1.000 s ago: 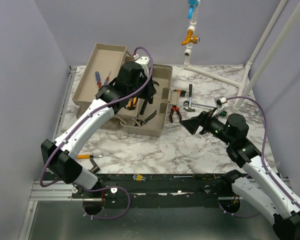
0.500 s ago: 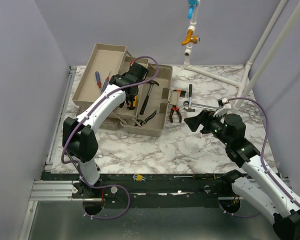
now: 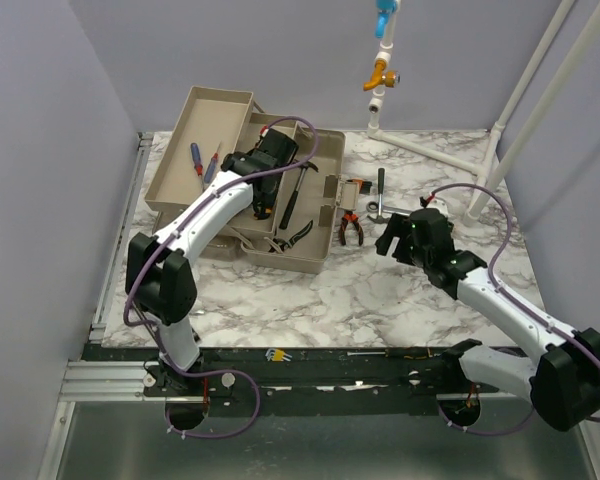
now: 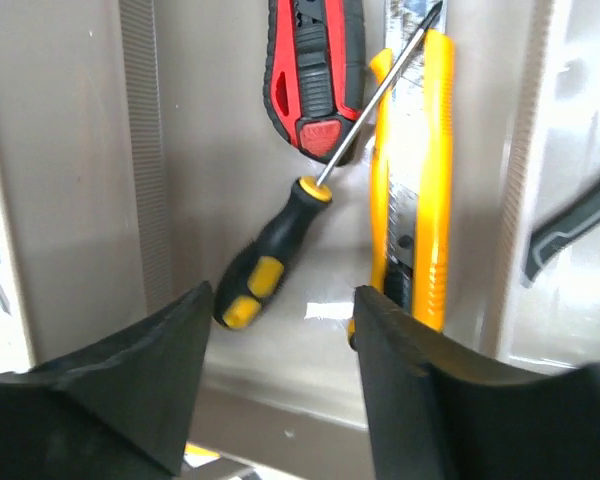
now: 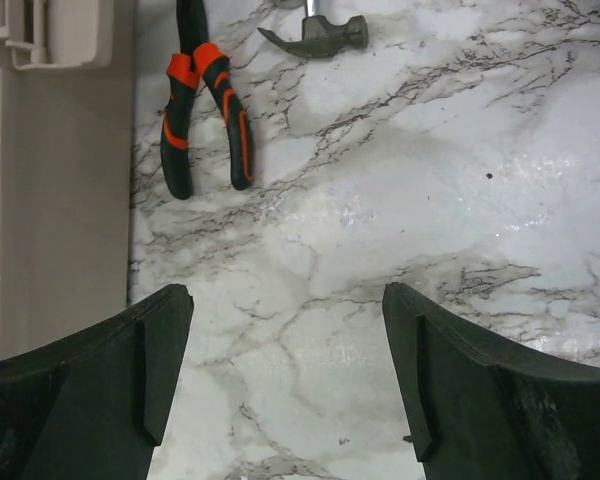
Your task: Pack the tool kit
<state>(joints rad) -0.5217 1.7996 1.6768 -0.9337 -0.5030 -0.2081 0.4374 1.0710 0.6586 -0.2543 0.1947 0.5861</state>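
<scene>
Left wrist: screwdriver (image 4: pixel 310 192) lies diagonally, tip pointing upper right.

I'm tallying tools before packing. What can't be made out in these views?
- Left wrist: red knife, cut off by the top edge; grey handle, cut off by the right edge, tool unidentifiable.
- Right wrist: hammer handle and pliers jaws, past the top edge.
- Top external: toolbox contents, partly under the left arm.

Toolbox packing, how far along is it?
Done: a screwdriver and red knife lie in the toolbox. In hand: nothing; the left gripper and right gripper are open. To go: orange pliers and hammer on the table.
</scene>
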